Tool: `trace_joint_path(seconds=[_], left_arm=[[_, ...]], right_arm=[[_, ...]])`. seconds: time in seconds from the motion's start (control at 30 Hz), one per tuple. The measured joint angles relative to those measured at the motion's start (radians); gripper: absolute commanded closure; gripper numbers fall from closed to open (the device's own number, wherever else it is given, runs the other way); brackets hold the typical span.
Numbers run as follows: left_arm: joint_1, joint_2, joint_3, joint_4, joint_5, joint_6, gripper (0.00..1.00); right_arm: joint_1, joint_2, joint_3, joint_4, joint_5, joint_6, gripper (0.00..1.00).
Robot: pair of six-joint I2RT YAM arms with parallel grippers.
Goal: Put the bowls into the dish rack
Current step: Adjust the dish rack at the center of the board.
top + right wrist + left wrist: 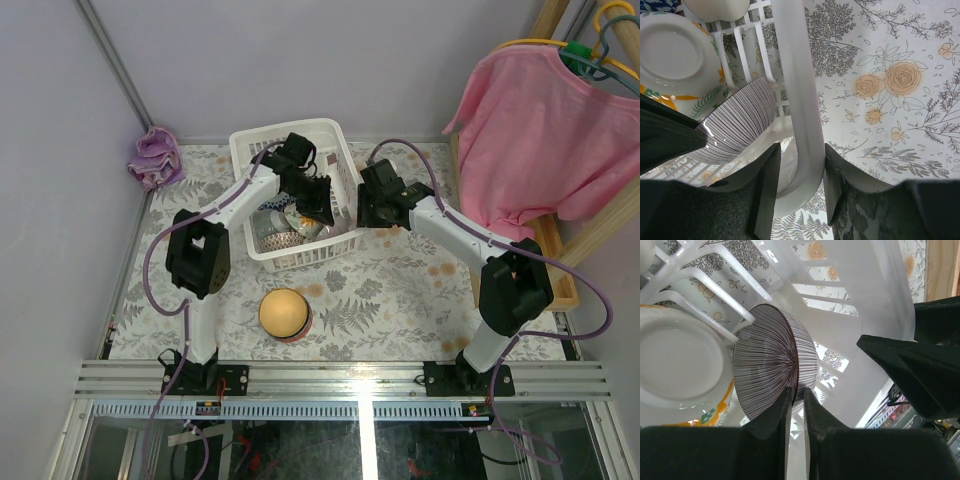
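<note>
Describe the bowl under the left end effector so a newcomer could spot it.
Start at the white dish rack at the back of the flowered table. Inside, toward its right wall, the striped bowl stands on edge, its rim pinched by the left end effector. Unlike the white, orange-painted bowl beside it, it is covered in fine dark lines fanning out from its base.

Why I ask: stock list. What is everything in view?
dish rack: one, white, far middle of table
striped bowl: one, dark-lined, on edge in rack
flowered bowl: one, white and orange, beside it
cream bowl: one, cream, in rack
yellow bowl: one, orange-yellow, upside down on near table
cloth: one, purple, far-left corner
shirt: one, pink, hanging at right
left gripper: one, black, closed on striped bowl's rim
right gripper: one, black, part open around dish rack's wall
</note>
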Motion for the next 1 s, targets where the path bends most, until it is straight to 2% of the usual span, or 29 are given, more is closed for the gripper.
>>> trace_joint_path(seconds=[0.17, 0.33, 0.5, 0.67, 0.93, 1.0], left_arm=[[0.003, -0.021, -0.036, 0.03, 0.011, -0.005, 1.0], [0.003, -0.081, -0.126, 0.079, 0.011, -0.035, 1.0], [0.0, -0.124, -0.183, 0.088, 0.019, -0.066, 1.0], [-0.004, -0.137, -0.199, 0.095, 0.018, -0.082, 1.0], [0.004, -0.138, -0.223, 0.164, 0.029, -0.119, 1.0], [0.011, -0.145, -0.223, 0.182, 0.037, -0.13, 1.0]], right_arm=[[-0.001, -0.003, -0.007, 0.006, 0.0, 0.01, 0.67], [-0.003, -0.034, -0.048, 0.029, -0.008, 0.05, 0.72], [0.026, -0.127, -0.167, 0.081, -0.008, 0.106, 0.75], [0.078, -0.223, -0.28, 0.128, 0.021, 0.196, 0.83], [0.163, -0.241, -0.307, 0.136, 0.117, 0.332, 0.85], [0.196, -0.242, -0.308, 0.13, 0.143, 0.37, 0.82]])
